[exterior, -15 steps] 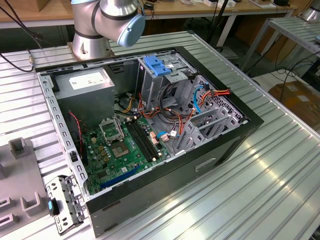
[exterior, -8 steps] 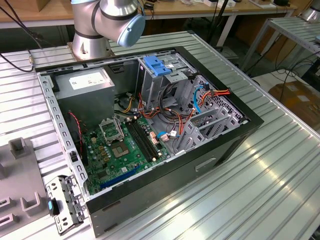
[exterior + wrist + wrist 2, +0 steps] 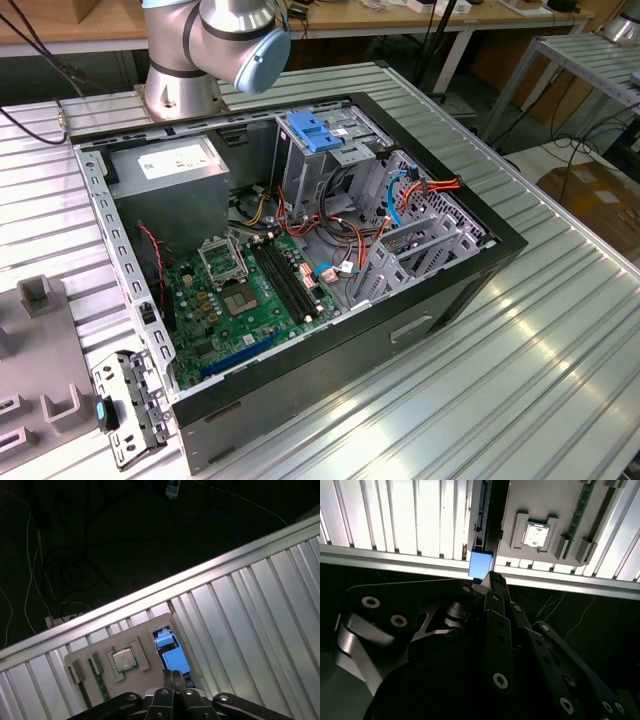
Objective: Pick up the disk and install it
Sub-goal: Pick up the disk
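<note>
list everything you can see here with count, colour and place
table: one, silver ribbed, under the case
computer case: one, black, open, on the table
power-supply box: one, grey, inside the case, toward the exterior view's left
motherboard: one, green, on the case floor
drive cage: one, grey metal, inside the case
plastic bracket: one, blue, atop the drive cage
cables: several, red, orange and blue, beside the drive cage
fixture plate: one, grey, on the table
processor chip: one, silver, set into the plate
disk: one, dark with blue end, on edge at the plate's edge
robot arm: one, silver with light-blue cap, at the case's far side in the exterior view
pincer: one, black, nearest the disk's blue end
</note>
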Controlling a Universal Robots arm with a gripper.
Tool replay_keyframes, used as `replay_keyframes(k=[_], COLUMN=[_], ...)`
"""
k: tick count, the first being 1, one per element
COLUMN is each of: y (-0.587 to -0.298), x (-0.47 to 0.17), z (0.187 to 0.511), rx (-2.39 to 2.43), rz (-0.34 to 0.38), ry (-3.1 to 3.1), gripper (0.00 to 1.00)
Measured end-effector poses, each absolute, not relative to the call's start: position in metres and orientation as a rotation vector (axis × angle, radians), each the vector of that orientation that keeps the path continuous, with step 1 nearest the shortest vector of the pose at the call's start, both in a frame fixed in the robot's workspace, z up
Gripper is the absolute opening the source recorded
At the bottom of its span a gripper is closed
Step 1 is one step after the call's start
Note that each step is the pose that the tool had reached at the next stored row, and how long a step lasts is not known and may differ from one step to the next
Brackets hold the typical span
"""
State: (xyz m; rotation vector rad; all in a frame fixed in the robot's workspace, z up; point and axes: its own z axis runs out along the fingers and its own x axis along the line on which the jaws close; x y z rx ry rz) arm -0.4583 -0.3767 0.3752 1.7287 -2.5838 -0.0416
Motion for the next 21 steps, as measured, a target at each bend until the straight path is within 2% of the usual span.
replay_keyframes(k=[4, 6, 7, 12, 15, 16, 17, 21], y=[-0.377, -0.376, -0.376, -0.376, -0.376, -0.376, -0.376, -0.376], x=[-0.458, -0.458, -0.458, -0.461, -0.464, -0.465, -0.465, -0.465], z=[0.374, 0.370, 0.367, 0.361, 0.357, 0.355, 0.353, 0.352], rx=[1.823, 1.913, 1.975, 2.086, 2.096, 2.097, 2.097, 2.098], rz=[-0.033, 0.007, 0.007, 0.004, 0.000, -0.001, -0.002, -0.005], ry=[-2.519, -2.482, -2.433, -2.342, -2.336, -2.336, -2.336, -2.337], gripper=[0.11, 0.11, 0.17, 0.19, 0.36, 0.36, 0.43, 0.43])
